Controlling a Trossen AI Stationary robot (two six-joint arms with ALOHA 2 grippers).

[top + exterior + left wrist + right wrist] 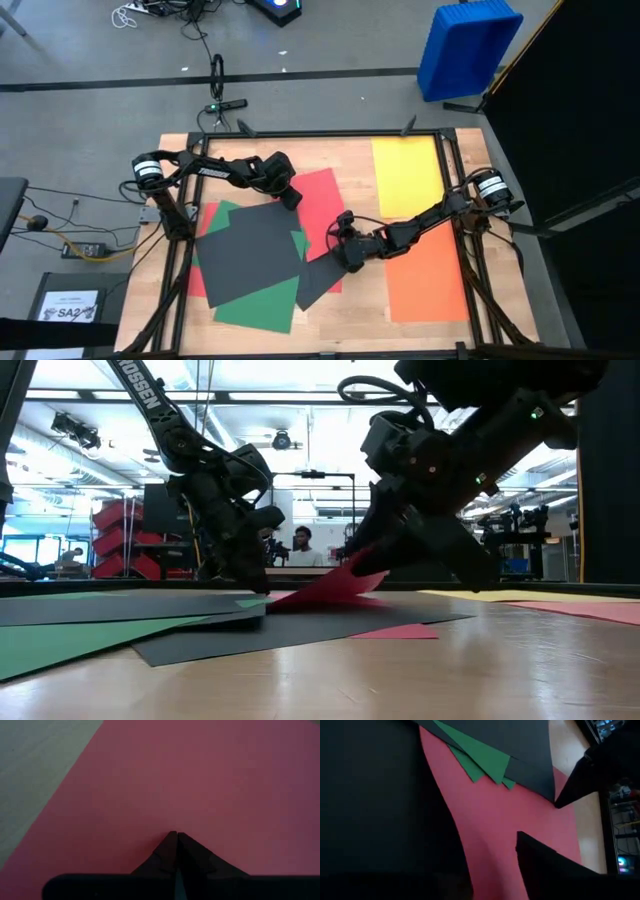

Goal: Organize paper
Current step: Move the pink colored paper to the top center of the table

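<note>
High view: the task looks about half done. A yellow sheet point(405, 176) at two o'clock and an orange sheet point(427, 285) at four o'clock lie flat and apart, each on its own. Toward eight o'clock the dark grey sheet point(248, 250), green sheets point(255, 303) and red sheet point(325, 205) overlap in a loose heap, unsorted. The left gripper point(291, 199), fingers pressed together, pins the red sheet at its eleven o'clock side. The right gripper point(340, 238) is closing on the red sheet's lifted edge near the centre.
</note>
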